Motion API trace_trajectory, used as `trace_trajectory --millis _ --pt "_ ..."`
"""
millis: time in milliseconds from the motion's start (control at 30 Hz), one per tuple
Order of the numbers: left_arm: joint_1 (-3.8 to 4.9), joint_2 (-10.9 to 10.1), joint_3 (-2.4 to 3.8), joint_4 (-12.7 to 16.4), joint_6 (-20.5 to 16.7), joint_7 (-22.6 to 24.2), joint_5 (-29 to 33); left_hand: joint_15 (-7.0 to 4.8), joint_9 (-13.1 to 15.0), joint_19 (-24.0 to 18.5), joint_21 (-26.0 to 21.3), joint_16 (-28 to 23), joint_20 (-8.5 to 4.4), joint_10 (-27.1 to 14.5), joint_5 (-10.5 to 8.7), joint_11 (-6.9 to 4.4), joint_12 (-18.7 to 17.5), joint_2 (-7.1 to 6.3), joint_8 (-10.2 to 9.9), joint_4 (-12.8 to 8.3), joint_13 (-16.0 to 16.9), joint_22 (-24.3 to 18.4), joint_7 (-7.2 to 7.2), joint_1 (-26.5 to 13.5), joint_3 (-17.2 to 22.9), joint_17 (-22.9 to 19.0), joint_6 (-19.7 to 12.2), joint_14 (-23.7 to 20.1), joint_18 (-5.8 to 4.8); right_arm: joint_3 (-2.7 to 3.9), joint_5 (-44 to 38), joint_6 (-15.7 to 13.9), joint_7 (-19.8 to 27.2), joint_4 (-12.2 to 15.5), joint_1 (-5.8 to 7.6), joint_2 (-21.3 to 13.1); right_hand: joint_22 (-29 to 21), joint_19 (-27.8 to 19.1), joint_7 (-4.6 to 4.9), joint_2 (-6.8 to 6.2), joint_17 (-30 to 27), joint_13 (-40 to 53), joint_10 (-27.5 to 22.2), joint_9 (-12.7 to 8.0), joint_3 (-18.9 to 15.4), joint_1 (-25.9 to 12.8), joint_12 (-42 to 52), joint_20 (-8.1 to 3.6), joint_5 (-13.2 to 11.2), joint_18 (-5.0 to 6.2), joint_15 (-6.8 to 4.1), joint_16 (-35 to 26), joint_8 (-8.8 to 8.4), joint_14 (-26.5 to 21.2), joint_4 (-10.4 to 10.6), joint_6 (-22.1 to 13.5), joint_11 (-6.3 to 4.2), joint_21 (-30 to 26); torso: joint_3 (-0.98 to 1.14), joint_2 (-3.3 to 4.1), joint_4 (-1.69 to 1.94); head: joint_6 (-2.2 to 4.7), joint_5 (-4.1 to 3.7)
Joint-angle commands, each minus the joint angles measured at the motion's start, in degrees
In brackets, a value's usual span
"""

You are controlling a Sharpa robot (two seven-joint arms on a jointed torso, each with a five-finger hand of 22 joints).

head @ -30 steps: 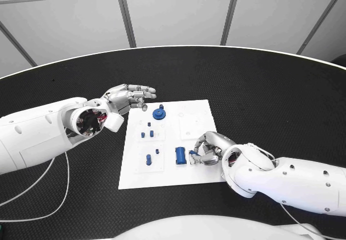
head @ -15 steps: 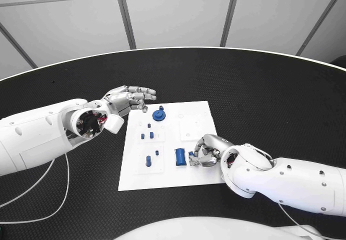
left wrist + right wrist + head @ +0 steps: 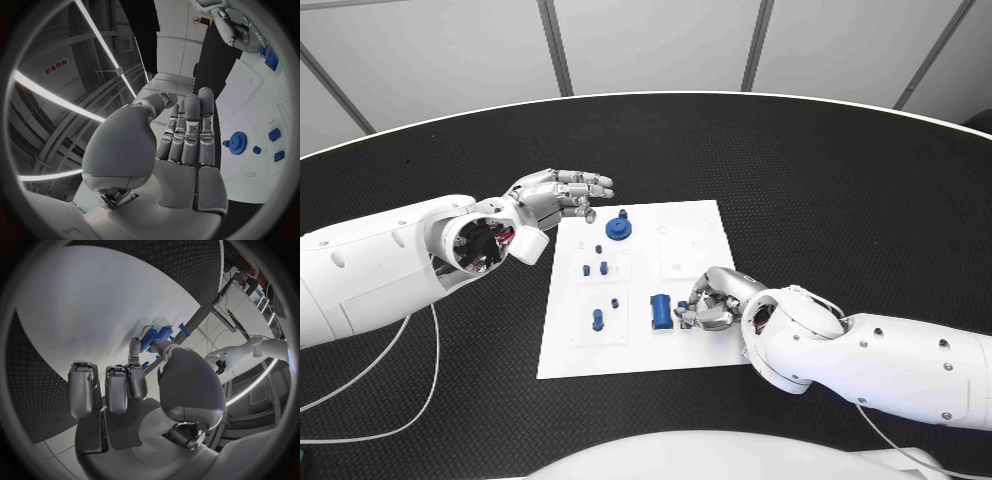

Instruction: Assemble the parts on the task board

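Spanning a round black table (image 3: 776, 170), white task board (image 3: 689, 225) beneath grey wall panels (image 3: 661, 45)

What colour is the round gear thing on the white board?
Blue. The gear shows best in the left wrist view, standing on the board.

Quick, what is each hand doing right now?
Left hand: open, holding nothing, beside the task board.
Right hand: pinching a small blue part on the board.

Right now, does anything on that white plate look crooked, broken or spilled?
Nothing stands out. The task board lies flat, slightly turned on the table, with blue parts on it, none visibly damaged. The right hand works at one small piece; the left hand hovers beside the board.
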Motion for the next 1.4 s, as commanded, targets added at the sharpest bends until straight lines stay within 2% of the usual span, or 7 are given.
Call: trace_trajectory --millis 33,667,1000,1100,1200,1367,1400 --pt "0.0 0.0 0.0 0.0 0.0 0.0 0.0 0.05 -0.1 -0.4 0.3 0.2 -0.15 -0.5 0.31 0.01 0.1 0.46 0.3 -0.2 0.0 0.1 0.06 -0.1 -0.2 -0.1 -0.5 -0.5 0.95 0.0 0.0 0.0 0.1 0.1 0.0 0.0 14.1 5.3 0.51 -0.23 15.1 11.0 3.5 0.0 -0.5 -1.1 0.4 -0.47 -0.1 -1.02 -0.35 0.3 0.43 6.2 0.7 0.0 -0.42 0.2 -0.01 0.04 0.0 -0.01 -0.01" --pt "0.0 0.1 0.0 -0.1 0.1 -0.2 0.0 0.07 -0.1 -0.5 0.3 0.3 -0.13 -0.6 0.34 0.04 0.1 0.52 0.3 -0.1 0.0 0.1 0.09 -0.1 -0.2 -0.1 -0.6 -0.5 0.94 0.0 0.0 0.2 -0.1 0.1 0.0 -0.4 14.0 5.2 0.6 -0.27 15.0 10.8 3.4 -0.3 -5.4 -5.2 -0.1 -0.42 -2.1 -0.92 -0.26 0.2 0.53 6.1 1.2 -0.1 -0.32 -0.3 0.06 -0.02 -0.08 -0.13 -0.13" --pt "0.0 0.1 -0.01 -0.2 0.2 -0.2 0.0 0.07 -0.1 -0.5 0.3 0.3 -0.13 -0.6 0.34 0.04 0.1 0.52 0.3 -0.1 0.0 0.1 0.09 -0.1 -0.2 -0.1 -0.6 -0.5 0.94 -0.02 0.0 0.6 0.0 0.7 0.0 -1.3 14.0 5.3 0.43 0.05 15.1 10.9 3.4 -0.3 -5.8 -2.2 -0.1 -0.48 -2.3 -0.95 -0.37 0.3 0.66 6.2 0.4 -0.3 -0.46 -0.1 0.05 -0.07 -0.1 -0.07 -0.17" --pt "-0.01 0.2 -0.01 -0.3 0.2 -0.1 0.0 0.07 -0.1 -0.5 0.3 0.3 -0.13 -0.6 0.34 0.04 0.1 0.52 0.3 -0.1 0.0 0.1 0.09 -0.1 -0.2 -0.1 -0.6 -0.5 0.94 -0.02 0.0 -0.5 1.1 1.0 0.0 -1.7 13.9 5.2 0.41 0.35 14.9 10.9 3.3 -0.4 -5.6 0.2 -0.2 -0.52 -4.4 -0.91 -0.41 0.2 0.68 6.1 -0.1 -0.5 -0.48 -0.3 0.05 -0.15 -0.17 0.09 -0.16" --pt "-0.02 0.3 -0.01 -0.5 0.1 0.1 0.0 0.07 -0.1 -0.5 0.3 0.3 -0.13 -0.6 0.34 0.04 0.1 0.52 0.3 -0.1 0.0 0.1 0.09 -0.1 -0.2 -0.1 -0.6 -0.5 0.94 0.03 2.9 -4.5 7.0 2.0 0.01 -3.4 13.8 5.1 0.47 0.3 14.7 10.7 3.2 -0.5 -5.7 0.5 -0.6 -0.51 -4.6 -0.8 -0.39 0.0 0.59 6.1 -0.1 -0.7 -0.45 -0.9 -0.06 -0.27 -0.19 0.49 -0.12" --pt "-0.03 0.6 -0.01 -1.0 -0.5 1.0 0.3 0.15 -0.2 -0.6 0.4 0.3 -0.05 -0.7 0.3 0.09 0.2 0.57 0.3 0.1 0.0 0.1 0.12 -0.4 -0.3 -0.2 -0.6 -0.6 0.92 0.5 15.7 -7.4 20.3 1.7 0.56 -5.6 13.0 4.5 1.72 -0.38 13.1 8.9 1.6 -1.6 -6.3 2.1 -4.5 -0.02 -4.0 -0.26 0.39 -0.9 -1.37 5.7 0.8 -3.4 0.57 -3.8 -0.31 -0.87 -0.76 1.45 0.23" --pt "-0.04 0.7 -0.01 -1.2 -0.9 1.3 1.1 0.2 -0.2 -0.7 0.4 0.4 0.01 -0.8 0.24 0.1 0.3 0.56 0.4 0.3 0.0 0.1 0.12 -0.7 -0.4 -0.2 -0.7 -0.6 0.91 0.57 19.5 -7.4 23.7 0.9 1.03 -5.8 11.7 3.5 2.81 -0.79 10.4 6.8 -0.3 -2.4 -6.4 3.0 -8.9 0.28 -2.4 0.58 0.97 -2.6 -3.2 5.0 0.7 -6.0 1.39 -8.6 -0.34 -1.03 -0.94 1.54 0.35"
